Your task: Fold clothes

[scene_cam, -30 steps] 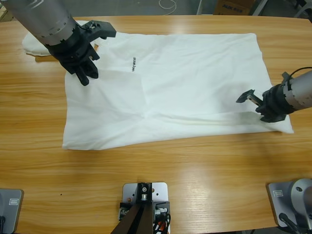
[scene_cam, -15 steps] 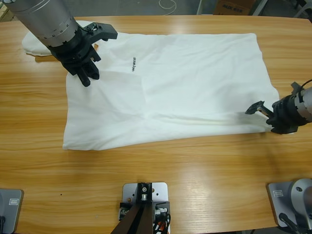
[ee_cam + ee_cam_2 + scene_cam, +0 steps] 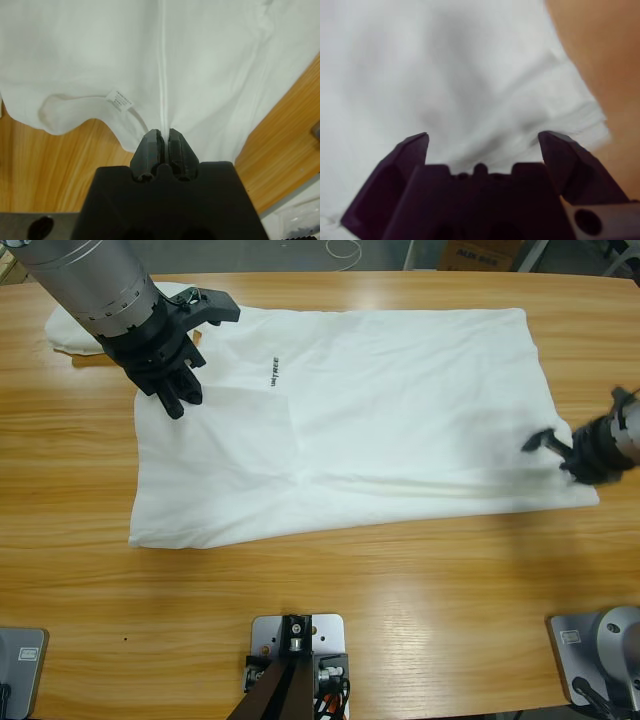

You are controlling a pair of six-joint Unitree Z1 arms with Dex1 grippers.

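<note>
A white T-shirt (image 3: pixel 380 410) with small black lettering (image 3: pixel 273 371) lies spread flat across the table. My left gripper (image 3: pixel 178 395) is at its collar end, upper left. In the left wrist view the gripper (image 3: pixel 164 135) is shut on a seam of the shirt (image 3: pixel 200 60), beside a small sewn label (image 3: pixel 121 100). My right gripper (image 3: pixel 552 452) hovers open over the shirt's lower right corner. The right wrist view shows this gripper (image 3: pixel 484 137) with jaws wide apart above the white cloth (image 3: pixel 445 65), nothing between them.
More white fabric (image 3: pixel 65 332) pokes out behind the left arm at the table's far left. Bare wooden table (image 3: pixel 400 590) runs along the near side of the shirt. A cardboard box (image 3: pixel 478 254) stands beyond the far edge.
The right gripper has drawn back to the right, toward the shirt's right edge, staying open. The left arm has hardly moved and keeps its hold.
</note>
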